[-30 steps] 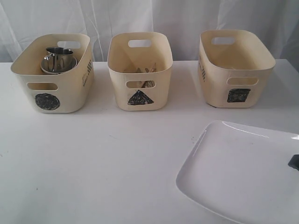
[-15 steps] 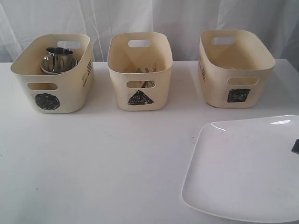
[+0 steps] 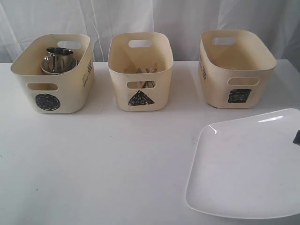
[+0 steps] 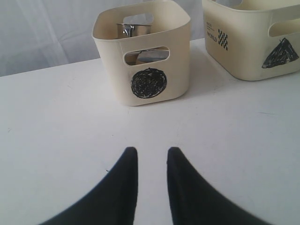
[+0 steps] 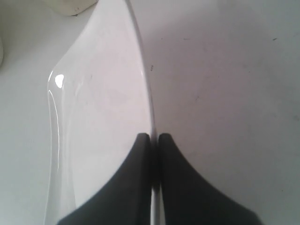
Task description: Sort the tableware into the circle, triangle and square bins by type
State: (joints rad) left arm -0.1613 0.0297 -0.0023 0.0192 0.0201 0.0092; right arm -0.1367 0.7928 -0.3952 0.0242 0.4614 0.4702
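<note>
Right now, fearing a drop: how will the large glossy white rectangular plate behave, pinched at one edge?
The large white rectangular plate looks rigid, so it probably won't sag. Its shiny glaze may slip in the right gripper. Held at one rim only, it will likely tilt.

The white table [image 3: 103, 159] carries circle bin [image 3: 70, 96], triangle bin [image 3: 119, 93] and square bin [image 3: 215, 89].

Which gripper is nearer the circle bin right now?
Left. The left gripper faces the circle bin; the right gripper clamps the white plate over by the square bin.
</note>
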